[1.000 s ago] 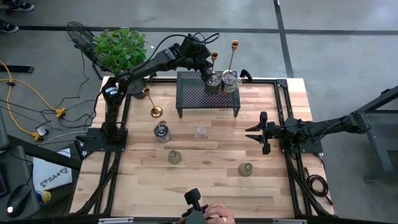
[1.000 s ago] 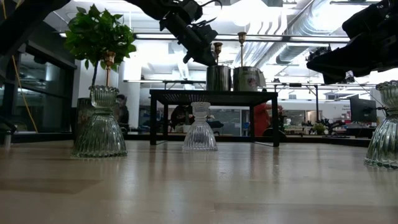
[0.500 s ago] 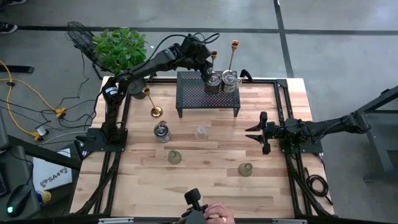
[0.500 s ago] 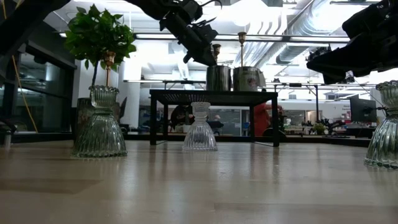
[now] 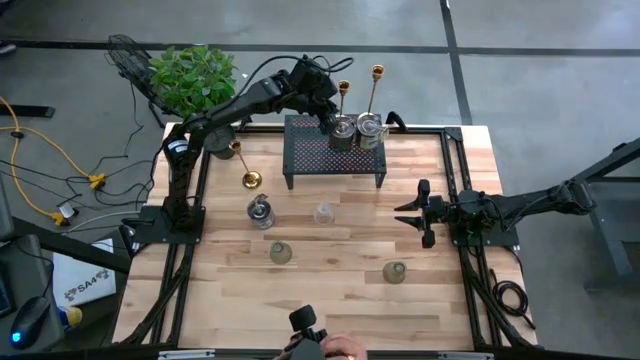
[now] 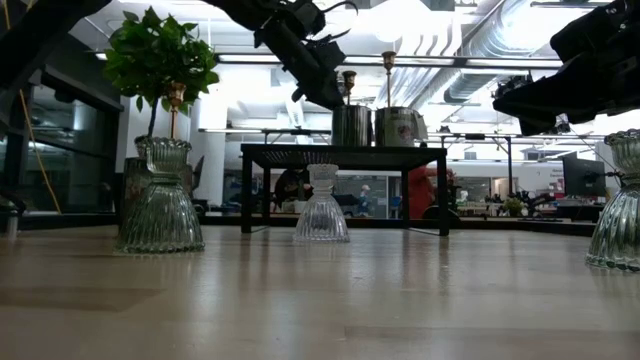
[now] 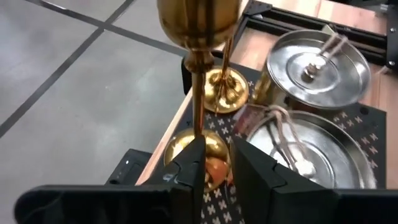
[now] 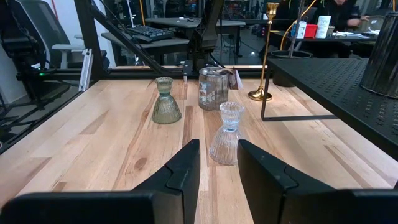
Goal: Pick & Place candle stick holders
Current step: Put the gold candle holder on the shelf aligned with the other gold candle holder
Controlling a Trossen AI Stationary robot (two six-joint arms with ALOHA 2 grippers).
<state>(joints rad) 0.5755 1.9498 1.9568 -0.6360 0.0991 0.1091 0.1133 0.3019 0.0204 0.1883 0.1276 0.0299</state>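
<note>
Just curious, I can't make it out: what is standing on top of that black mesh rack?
On the black mesh rack stand two silvery cups and two gold candlesticks. The left tool straddles one stem, partly covering its base.

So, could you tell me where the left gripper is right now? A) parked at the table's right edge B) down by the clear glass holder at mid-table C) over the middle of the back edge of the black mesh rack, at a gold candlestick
C: the left gripper is at the middle of the black mesh rack's back edge, its fingers on either side of a gold candlestick's stem.

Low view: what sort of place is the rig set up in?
Probably an open-plan lab or workshop office: exposed ceiling ducts, a keyboard on desks behind the table, and a bare concrete floor around the wooden table.
</note>
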